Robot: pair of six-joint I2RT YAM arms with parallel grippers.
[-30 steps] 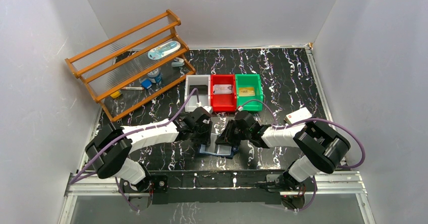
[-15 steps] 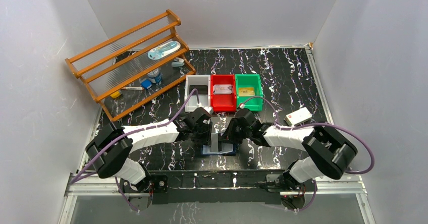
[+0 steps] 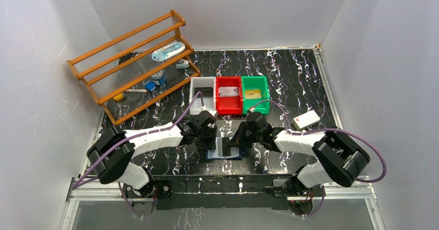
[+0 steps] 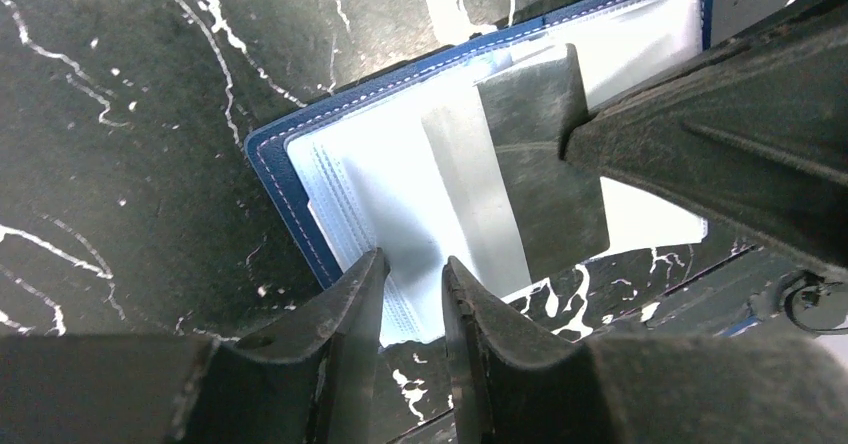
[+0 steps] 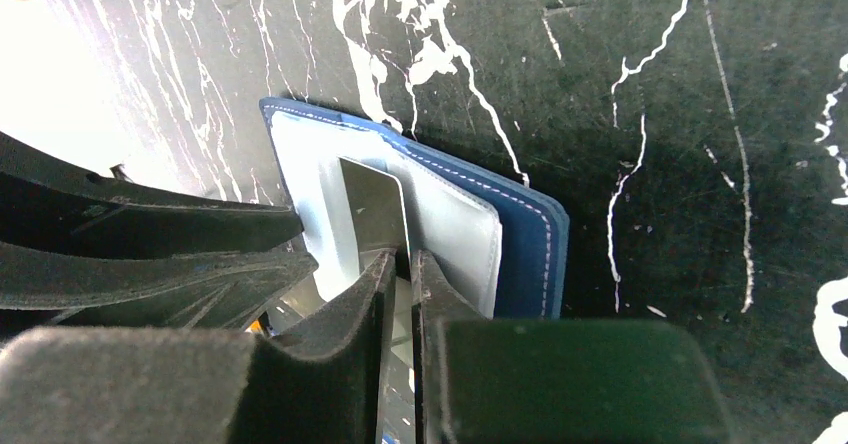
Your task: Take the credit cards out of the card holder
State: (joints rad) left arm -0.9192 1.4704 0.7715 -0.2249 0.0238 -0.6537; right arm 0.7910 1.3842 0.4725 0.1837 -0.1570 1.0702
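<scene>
The card holder (image 4: pixel 370 184) lies open near the middle of the bench's (image 3: pixel 300 80) near edge, between the two arms. The right pincer (image 5: pixel 400 264) is clenched on one black card (image 5: pixel 372 209) that stands partly out of a pocket. The left pincer (image 4: pixel 410 274) sits at the holder's edge with its tips a narrow gap apart; whether it pinches a leaf cannot be told.

Three bins stand side by side just beyond the holder: white bin (image 3: pixel 195 92), red bin (image 3: pixel 229 105) and green bin (image 3: pixel 265 92). They hold one black card (image 3: pixel 206 91), one silver card (image 3: pixel 228 91) and one gold card (image 3: pixel 253 93), making three cards in all.

One white block (image 3: pixel 305 119) lies toward the right edge, and one wooden rack (image 3: pixel 124 37) fills the far left corner. Bare bench stretches toward the far right corner.
</scene>
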